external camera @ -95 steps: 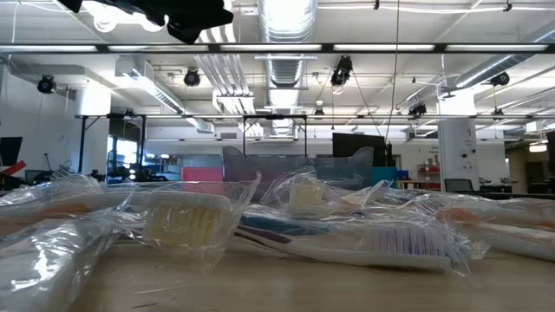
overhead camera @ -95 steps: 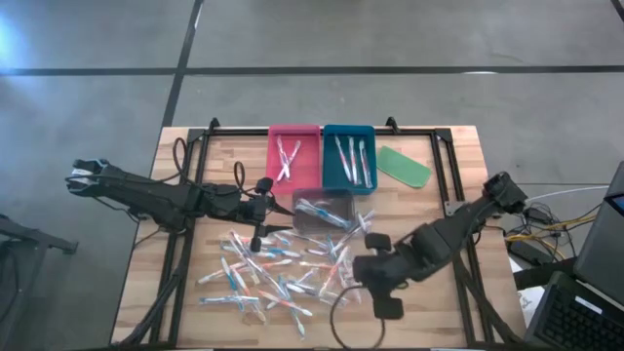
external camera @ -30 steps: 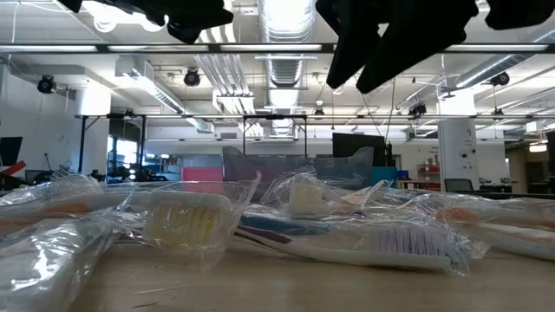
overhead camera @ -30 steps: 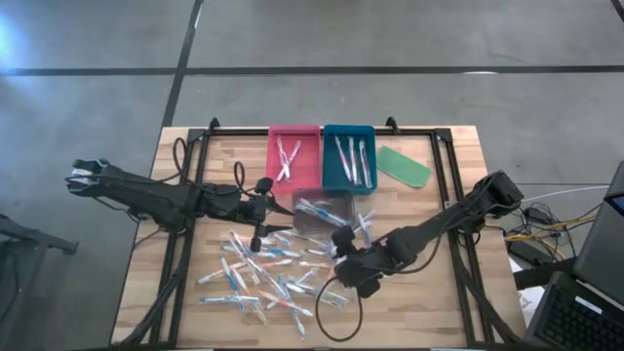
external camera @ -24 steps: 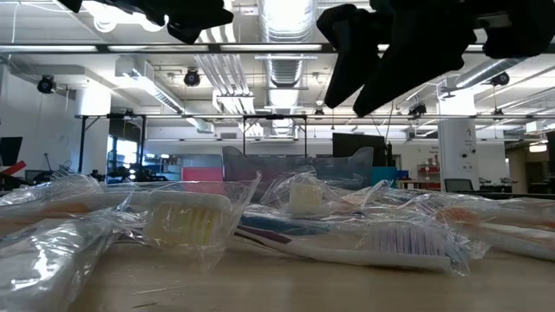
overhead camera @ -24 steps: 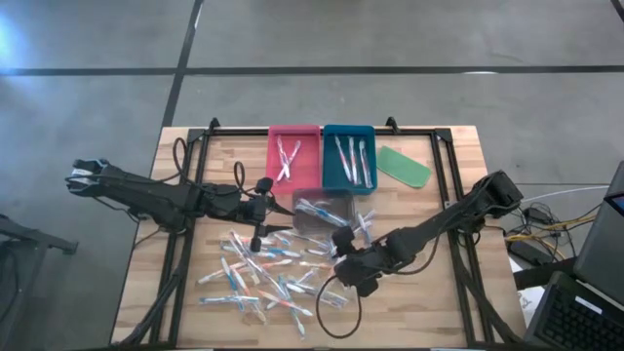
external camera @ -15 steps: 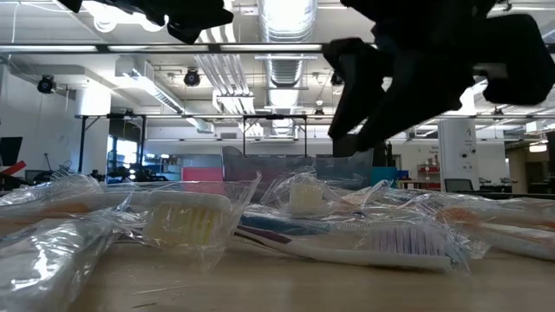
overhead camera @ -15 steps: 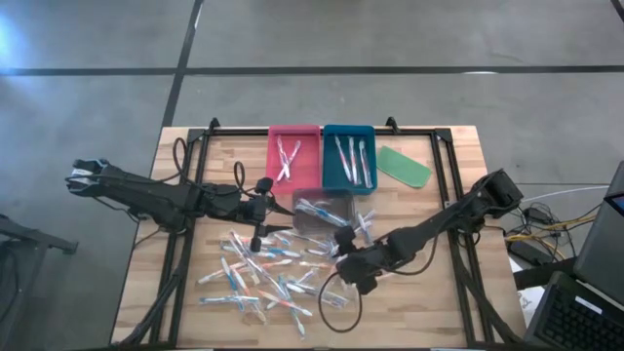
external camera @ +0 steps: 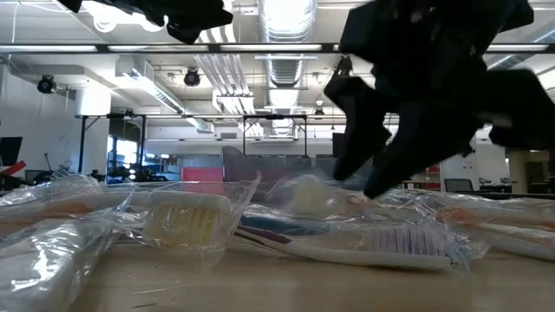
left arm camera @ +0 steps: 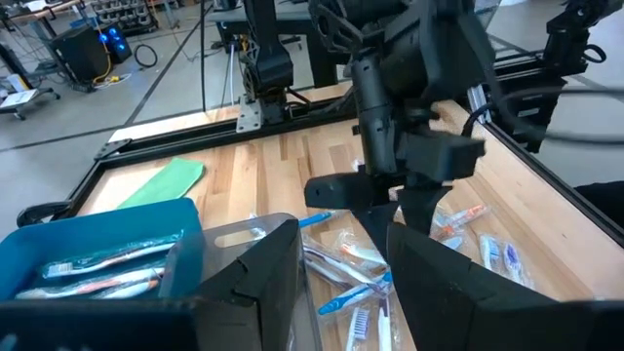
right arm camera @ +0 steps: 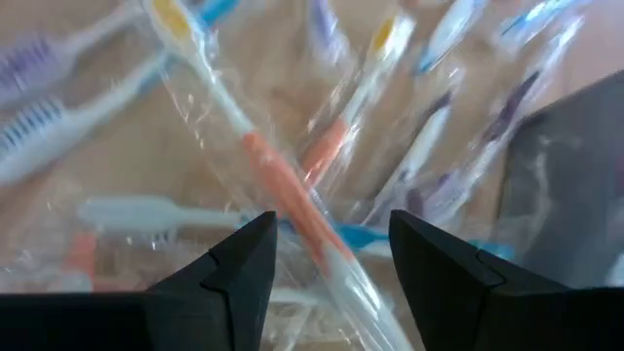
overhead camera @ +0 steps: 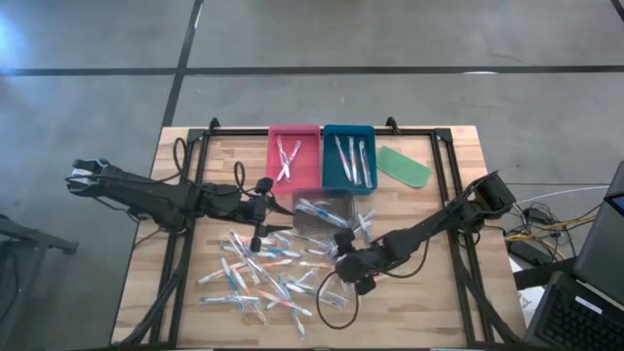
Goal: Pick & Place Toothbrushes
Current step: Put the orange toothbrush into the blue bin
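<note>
Several toothbrushes (overhead camera: 273,273) in clear wrap lie scattered on the wooden table's near half. They also show close up in the low view, toothbrushes (external camera: 186,221). My right gripper (overhead camera: 343,253) is open and tipped down over the pile's right part. In the right wrist view its fingers (right arm camera: 244,263) stand on either side of an orange-handled toothbrush (right arm camera: 283,190). The low view shows my right gripper (external camera: 368,178) down at the wrapped brushes. My left gripper (left arm camera: 341,253) waits open and bare, held above the table left of the clear container (overhead camera: 324,210). My right gripper slants down from the table's right side, with its fingertips (external camera: 375,189) at the level of the wrapped toothbrushes. Whether they touch the wrap I cannot tell.
A red tray (overhead camera: 292,156) and a blue tray (overhead camera: 349,156), each with a few brushes, stand at the far edge. A flat green piece (overhead camera: 403,166) lies to their right. Black frame rails (overhead camera: 441,180) run around the table.
My right gripper has come down from above onto the right part of the toothbrush pile. The toothbrushes lie as before.
</note>
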Available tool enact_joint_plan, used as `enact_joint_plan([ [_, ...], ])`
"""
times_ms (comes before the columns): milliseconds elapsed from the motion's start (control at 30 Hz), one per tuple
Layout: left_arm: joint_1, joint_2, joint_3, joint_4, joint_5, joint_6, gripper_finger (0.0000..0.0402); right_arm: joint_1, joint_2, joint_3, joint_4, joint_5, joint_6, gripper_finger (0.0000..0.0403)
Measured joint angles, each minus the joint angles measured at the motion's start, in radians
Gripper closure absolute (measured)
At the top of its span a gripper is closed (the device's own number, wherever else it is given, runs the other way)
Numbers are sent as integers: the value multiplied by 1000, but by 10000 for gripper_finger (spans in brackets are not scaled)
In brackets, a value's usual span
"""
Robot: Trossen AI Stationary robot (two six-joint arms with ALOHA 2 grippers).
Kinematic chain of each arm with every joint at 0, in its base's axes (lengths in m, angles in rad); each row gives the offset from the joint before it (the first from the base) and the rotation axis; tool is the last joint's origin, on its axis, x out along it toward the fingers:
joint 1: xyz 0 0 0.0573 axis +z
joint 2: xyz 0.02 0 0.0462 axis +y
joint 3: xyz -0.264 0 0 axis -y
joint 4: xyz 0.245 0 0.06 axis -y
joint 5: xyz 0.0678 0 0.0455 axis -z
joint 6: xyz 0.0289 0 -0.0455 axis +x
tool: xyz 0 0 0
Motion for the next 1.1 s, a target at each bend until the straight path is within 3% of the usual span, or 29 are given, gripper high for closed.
enact_joint_plan([
  [267, 0, 6, 0, -19, 0, 0, 239, -1, 52, 31, -40, -6, -7, 228],
  [833, 0, 10, 0, -31, 0, 0, 239, -1, 41, 31, -40, -30, -2, 363],
  [1100, 0, 10, 0, -31, 0, 0, 239, -1, 39, 31, -37, -51, -4, 387],
])
